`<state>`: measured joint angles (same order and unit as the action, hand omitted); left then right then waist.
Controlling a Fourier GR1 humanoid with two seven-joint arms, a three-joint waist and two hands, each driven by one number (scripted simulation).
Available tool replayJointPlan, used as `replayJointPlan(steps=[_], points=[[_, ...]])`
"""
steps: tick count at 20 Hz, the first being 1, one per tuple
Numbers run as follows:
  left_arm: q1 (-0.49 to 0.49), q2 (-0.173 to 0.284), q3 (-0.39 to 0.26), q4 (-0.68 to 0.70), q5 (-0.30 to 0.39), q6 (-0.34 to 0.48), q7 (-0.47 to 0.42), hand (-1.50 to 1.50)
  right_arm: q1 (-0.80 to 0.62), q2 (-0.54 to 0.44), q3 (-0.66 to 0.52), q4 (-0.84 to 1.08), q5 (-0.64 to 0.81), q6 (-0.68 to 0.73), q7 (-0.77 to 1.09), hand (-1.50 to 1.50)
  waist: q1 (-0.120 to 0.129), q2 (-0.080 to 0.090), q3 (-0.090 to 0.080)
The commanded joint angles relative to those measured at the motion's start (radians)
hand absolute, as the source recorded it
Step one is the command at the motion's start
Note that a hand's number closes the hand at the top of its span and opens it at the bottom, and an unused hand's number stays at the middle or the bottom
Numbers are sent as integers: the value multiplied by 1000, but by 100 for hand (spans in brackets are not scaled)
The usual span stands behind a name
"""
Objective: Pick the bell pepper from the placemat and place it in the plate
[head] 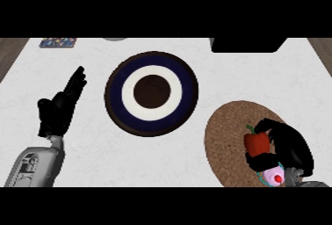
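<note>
Grasping step: right hand (288, 149) curled around the red bell pepper (256, 141), which sits on the brown placemat (224, 132) at the counter's right. Left hand (59, 107) rests open, fingers straight, left of the plate (152, 93). To do it well: lift straight up clear of the mat, then carry left over the plate's dark centre before letting go.

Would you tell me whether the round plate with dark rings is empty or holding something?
Empty: the ringed plate shows nothing on it; the red bell pepper sits over the woven placemat.
</note>
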<state>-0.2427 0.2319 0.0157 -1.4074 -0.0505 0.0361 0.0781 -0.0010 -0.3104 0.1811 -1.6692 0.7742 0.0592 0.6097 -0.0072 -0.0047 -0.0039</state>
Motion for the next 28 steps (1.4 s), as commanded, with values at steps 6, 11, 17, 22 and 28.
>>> replayJointPlan(steps=[6, 11, 17, 22, 28], points=[[-21, 9, 14, -2, -3, -8, 19, 0, 11, 34, 3, -276, 78, -190, -92, 150, -2, 1, 4], [21, -11, 6, -11, -15, 3, -13, 0, -95, 69, 44, -343, 91, -192, -118, 150, 9, 3, 3], [-16, -29, -4, -1, -21, -12, 5, 0, -346, 174, 50, -216, 4, -63, -13, 150, 15, 5, 3], [-72, -29, 22, 79, -17, -14, -9, 0, -565, 305, 44, 63, 17, -132, -2, 150, 22, 10, 3], [-11, -34, -11, -44, -45, -12, 43, 0, -728, 309, 83, 334, -78, -259, -23, 150, 28, 7, 4]])
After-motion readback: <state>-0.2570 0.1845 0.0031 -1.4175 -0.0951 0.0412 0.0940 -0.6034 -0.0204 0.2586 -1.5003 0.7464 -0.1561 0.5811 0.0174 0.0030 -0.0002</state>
